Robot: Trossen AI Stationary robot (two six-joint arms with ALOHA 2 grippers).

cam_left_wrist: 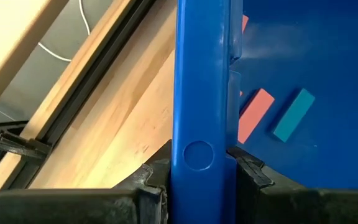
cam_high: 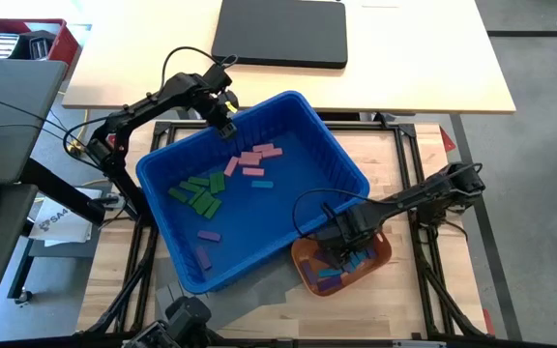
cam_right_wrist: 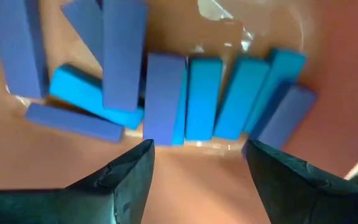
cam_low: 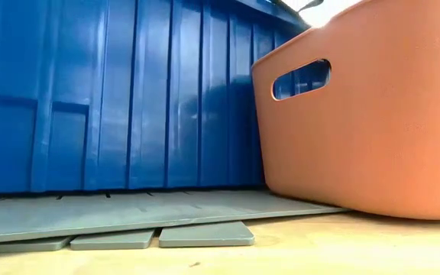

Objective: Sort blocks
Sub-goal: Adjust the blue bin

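A blue bin (cam_high: pixel 288 208) stands slantwise mid-table, holding loose green (cam_high: pixel 199 196), pink (cam_high: pixel 259 155), teal (cam_high: pixel 261 183) and purple (cam_high: pixel 208 235) blocks. My left gripper (cam_high: pixel 226 124) is shut on the bin's far-left rim. An orange-red tray (cam_high: pixel 380 253) sits against the bin's near-right side and holds several light blue (cam_right_wrist: pixel 204 96) and purple (cam_right_wrist: pixel 164 96) blocks lying side by side. My right gripper (cam_right_wrist: pixel 197 168) hangs open just above those blocks, pointing down, with nothing between its fingers. The tray and bin rest partly on a grey sheet (cam_low: pixel 128 214). My left gripper clamps the bin's far-left wall at its rim (cam_left_wrist: pixel 201 152), one finger (cam_left_wrist: pixel 151 177) outside the bin and one (cam_left_wrist: pixel 247 168) inside. The fingers come from above, slanting down, and stand across the wall. The bin's bottom rests on the table and the grey sheet.
A dark flat case (cam_high: pixel 278 34) lies on the light tabletop beyond the bin. A red box (cam_high: pixel 17 39) stands at the far left. Black frame rails (cam_high: pixel 424 145) run round the wooden work surface. Bare wood shows to the right of the tray.
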